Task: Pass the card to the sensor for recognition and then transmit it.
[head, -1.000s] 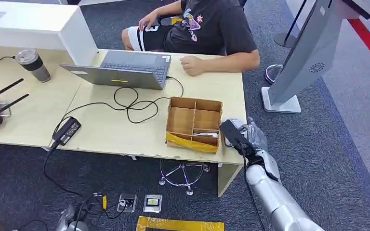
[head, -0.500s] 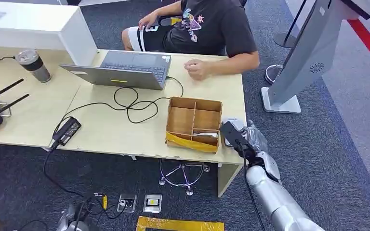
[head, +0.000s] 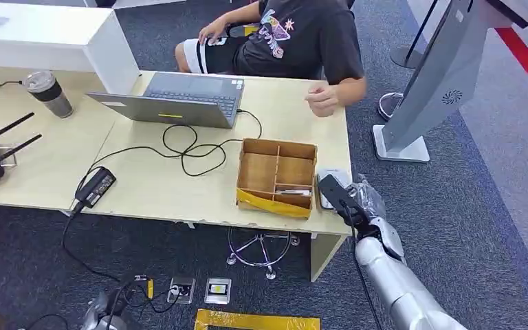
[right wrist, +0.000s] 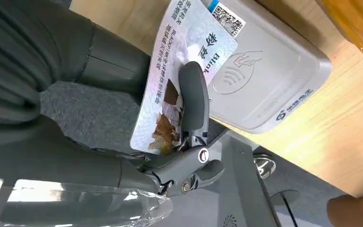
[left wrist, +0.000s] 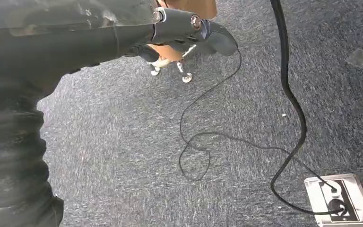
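My right hand [head: 347,196] [right wrist: 123,127] hovers at the table's right front corner and pinches a printed card [right wrist: 179,71] between thumb and fingers. In the right wrist view the card overlaps the near edge of the grey card sensor [right wrist: 269,80], which lies flat on the table beside the cardboard box; in the head view the sensor [head: 326,187] is partly hidden by my hand. My left hand [left wrist: 189,33] hangs over the carpet with its fingers open and nothing in it.
A divided cardboard box [head: 277,177] stands left of the sensor. A person [head: 295,34] sits at the far side, one hand [head: 323,102] raised above the table. A laptop [head: 179,100], cables [head: 185,148], a cup [head: 47,93], a power brick [head: 95,187] and a grey kiosk [head: 440,75] are around.
My right hand has moved slightly right and nearer with the card. The person's hand has lifted off the table and moved right.
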### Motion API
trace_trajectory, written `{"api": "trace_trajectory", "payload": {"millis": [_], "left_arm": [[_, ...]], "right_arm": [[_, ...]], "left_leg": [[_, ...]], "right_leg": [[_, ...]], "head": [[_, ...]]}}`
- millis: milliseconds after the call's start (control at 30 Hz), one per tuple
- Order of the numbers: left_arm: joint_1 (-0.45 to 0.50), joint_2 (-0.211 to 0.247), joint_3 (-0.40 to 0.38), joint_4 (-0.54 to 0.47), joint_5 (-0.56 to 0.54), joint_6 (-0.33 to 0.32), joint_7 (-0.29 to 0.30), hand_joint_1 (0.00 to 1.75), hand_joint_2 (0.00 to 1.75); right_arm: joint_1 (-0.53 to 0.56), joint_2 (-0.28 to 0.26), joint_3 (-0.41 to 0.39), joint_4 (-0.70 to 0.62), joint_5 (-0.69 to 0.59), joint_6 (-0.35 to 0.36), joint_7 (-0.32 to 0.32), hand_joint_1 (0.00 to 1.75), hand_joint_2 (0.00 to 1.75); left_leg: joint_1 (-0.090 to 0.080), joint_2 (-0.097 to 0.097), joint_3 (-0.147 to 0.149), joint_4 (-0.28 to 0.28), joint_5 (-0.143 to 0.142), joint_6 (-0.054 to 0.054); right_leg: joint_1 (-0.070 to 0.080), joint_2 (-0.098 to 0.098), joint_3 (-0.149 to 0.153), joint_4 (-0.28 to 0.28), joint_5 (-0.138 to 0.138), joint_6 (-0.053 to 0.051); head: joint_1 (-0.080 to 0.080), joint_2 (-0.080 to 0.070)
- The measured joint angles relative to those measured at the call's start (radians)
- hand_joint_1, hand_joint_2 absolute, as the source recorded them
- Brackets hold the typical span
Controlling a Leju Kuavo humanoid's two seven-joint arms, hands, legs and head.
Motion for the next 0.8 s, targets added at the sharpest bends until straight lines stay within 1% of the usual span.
{"api": "trace_trajectory", "payload": {"millis": [600,667,800], "left_arm": [[0.000,0.000,0.000,0.000,0.000,0.000,0.000,0.00,1.75],[0.000,0.000,0.000,0.000,0.002,0.000,0.000,0.00,1.75],[0.000,0.000,0.000,0.000,0.005,0.000,0.000,0.00,1.75]], "right_arm": [[-0.003,-0.010,0.000,0.004,-0.016,0.005,-0.002,1.75,1.75],[-0.005,-0.010,-0.001,0.004,-0.046,0.003,-0.028,1.75,1.75],[-0.026,-0.012,-0.008,0.002,-0.125,-0.023,-0.105,1.75,1.75]], "left_leg": [[0.000,0.000,0.000,0.000,0.000,0.000],[0.000,0.000,0.000,0.000,0.000,0.000],[0.000,0.000,0.000,0.000,0.000,0.000]], "right_leg": [[0.000,0.000,0.000,0.000,0.000,0.000],[0.000,0.000,0.000,0.000,0.000,0.000],[0.000,0.000,0.000,0.000,0.001,0.000]], "head": [[0.000,0.000],[0.000,0.000],[0.000,0.000]]}}
